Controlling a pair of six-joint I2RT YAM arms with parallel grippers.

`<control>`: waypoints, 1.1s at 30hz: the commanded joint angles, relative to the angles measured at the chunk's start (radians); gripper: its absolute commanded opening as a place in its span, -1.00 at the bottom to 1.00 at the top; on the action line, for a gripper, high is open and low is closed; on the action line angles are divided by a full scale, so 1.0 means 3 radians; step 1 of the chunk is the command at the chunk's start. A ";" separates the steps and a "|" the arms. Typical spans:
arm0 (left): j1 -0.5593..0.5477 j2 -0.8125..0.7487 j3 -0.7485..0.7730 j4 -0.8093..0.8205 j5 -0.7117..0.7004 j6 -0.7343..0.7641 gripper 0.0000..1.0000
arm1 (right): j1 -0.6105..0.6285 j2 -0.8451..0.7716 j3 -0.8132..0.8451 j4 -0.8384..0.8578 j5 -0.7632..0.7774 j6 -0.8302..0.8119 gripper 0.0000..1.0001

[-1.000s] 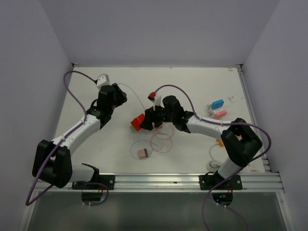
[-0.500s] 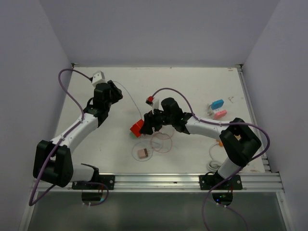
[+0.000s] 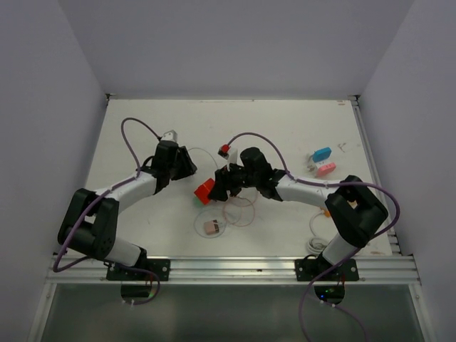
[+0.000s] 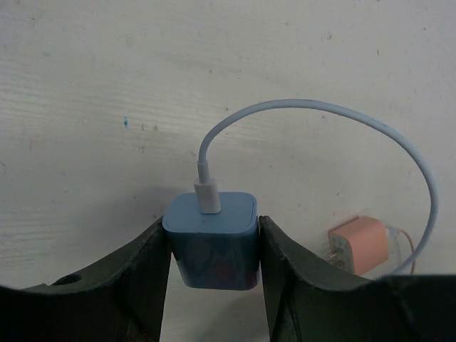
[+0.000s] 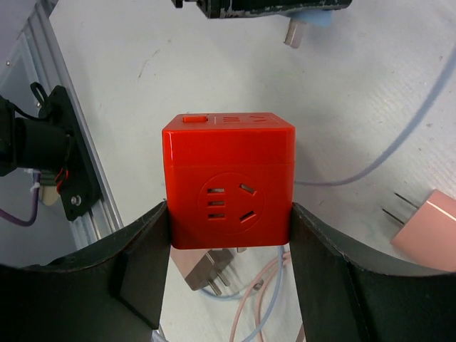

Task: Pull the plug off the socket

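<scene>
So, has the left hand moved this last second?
Yes: the left hand has swung right and nearer, away from the far-left corner of the table.

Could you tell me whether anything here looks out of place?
Nothing stands out: the blue plug sits squarely in the left gripper, the red socket cube squarely in the right gripper, with no visible damage.

Between the matte black jaws of the left gripper [image 4: 212, 246] shows a slate-blue plastic block plug [image 4: 211, 249], plain and unpatterned. A glossy white round cable [image 4: 322, 109] loops above it. To the right of those jaws is a salmon-pink plastic charger cube [image 4: 358, 244]. The flat table top [image 4: 107, 85] is off-white with faint grey grain and specks. Between the black jaws of the right gripper [image 5: 228, 214] is a bright red plastic cube socket [image 5: 228, 164], its face stamped with a ring around dark slots.
</scene>
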 commanded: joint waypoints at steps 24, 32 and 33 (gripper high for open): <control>-0.0184 -0.1038 -0.0050 -0.0600 0.0674 -0.0216 0.99 | -0.0119 -0.0287 -0.0033 0.0260 0.0156 0.0032 -1.00; -0.0542 -0.0895 -0.0050 -0.0509 0.0357 -0.0616 0.98 | -0.0119 -0.0323 -0.0105 0.0347 0.0268 0.0048 -1.00; -0.0557 -0.0890 -0.0045 -0.0503 0.0347 -0.0636 0.98 | -0.0119 -0.0338 -0.0115 0.0357 0.0283 0.0048 -1.00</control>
